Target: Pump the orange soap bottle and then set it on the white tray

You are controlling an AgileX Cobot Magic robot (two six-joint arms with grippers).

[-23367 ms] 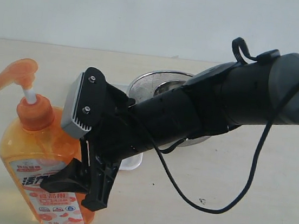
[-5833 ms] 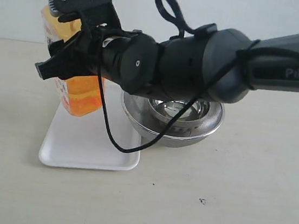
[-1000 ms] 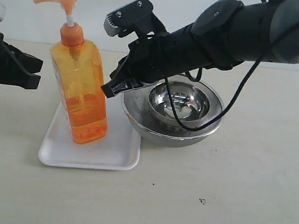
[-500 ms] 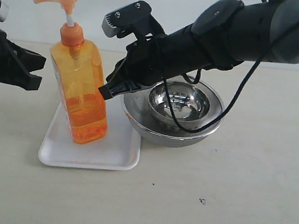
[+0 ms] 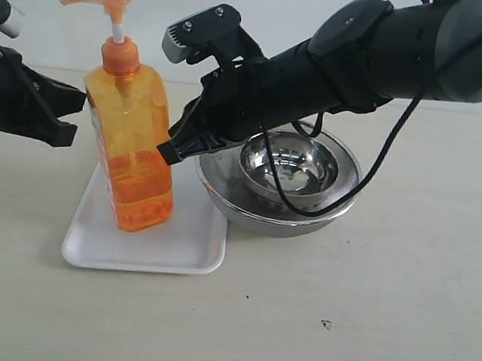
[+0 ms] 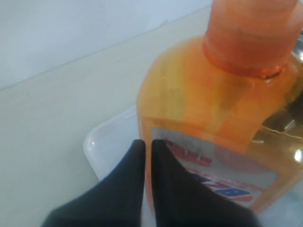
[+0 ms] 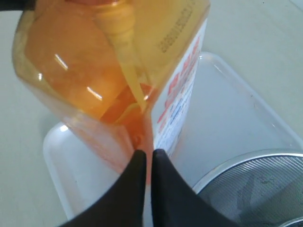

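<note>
Exterior view: orange soap bottle [image 5: 133,163] on white tray [image 5: 191,247], closed empty left gripper [image 5: 74,119] and right gripper [image 5: 173,147] crowding it.

Translucent orange soap bottle [image 5: 134,154] with orange-white label [image 6: 222,175]; plain white tray [image 5: 187,246]; silver steel bowls [image 5: 293,222]; beige table [image 5: 382,321].

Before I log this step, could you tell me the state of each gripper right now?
Left gripper: closed, holding nothing, tips by the orange soap bottle.
Right gripper: closed, holding nothing, tips also by the bottle.
</note>
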